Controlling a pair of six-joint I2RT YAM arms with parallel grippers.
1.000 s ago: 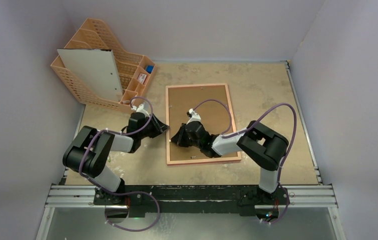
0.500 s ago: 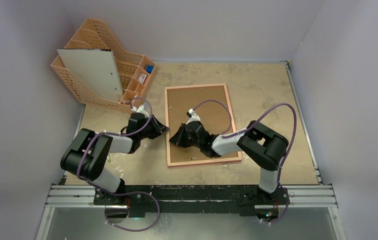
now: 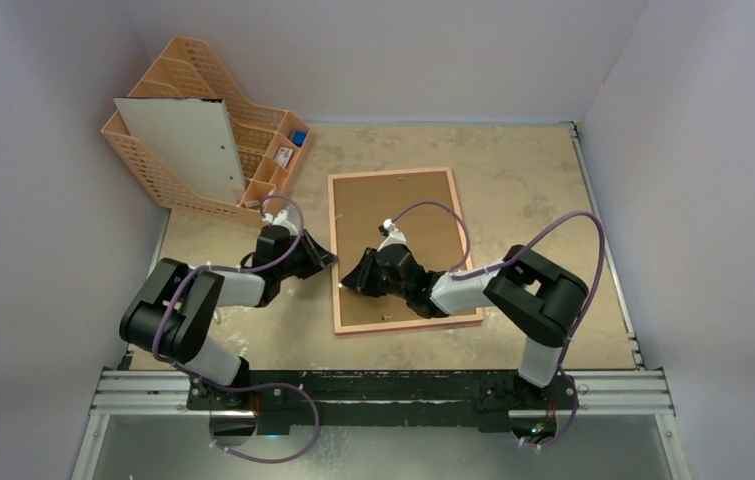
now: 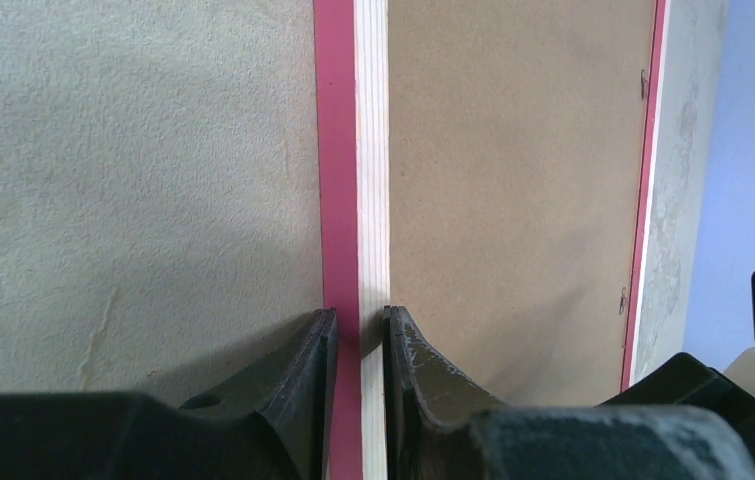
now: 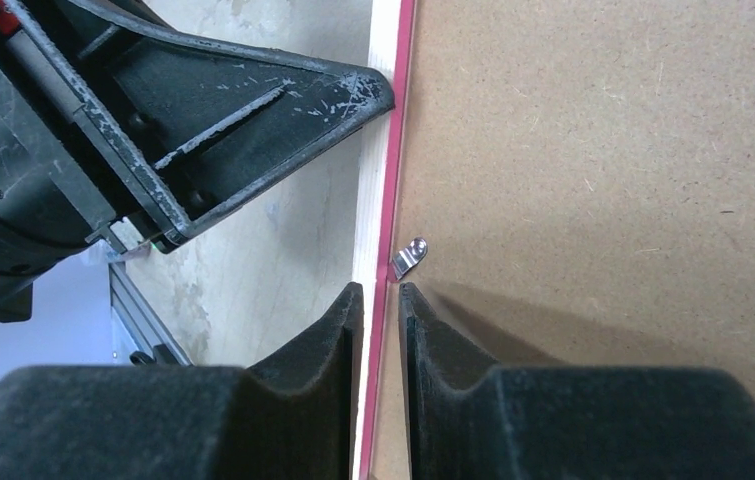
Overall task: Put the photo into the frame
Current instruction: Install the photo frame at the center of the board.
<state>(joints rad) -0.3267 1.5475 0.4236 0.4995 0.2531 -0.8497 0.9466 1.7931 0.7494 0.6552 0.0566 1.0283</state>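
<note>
The frame [image 4: 338,150] is seen lying face down on the table [image 4: 133,150], with its brown backing board [image 5: 603,200] uppermost. The frame's left rail is clamped between the fingers of the left gripper [image 4: 360,318]. One finger is pressed against the pink outer face and the other is set at the inner edge beside the board, so the rail runs straight ahead from the fingertips. The fingers of the right gripper [image 5: 381,295] are set a little apart over the same rail. Its pink inner strip is seen through the narrow gap, and nothing is gripped between them. A small metal tab [image 5: 409,257] is found just ahead of the board-side finger, at the rail's inner edge. Farther ahead, the left gripper's fingertip is seen touching the rail from the outer side.
</note>
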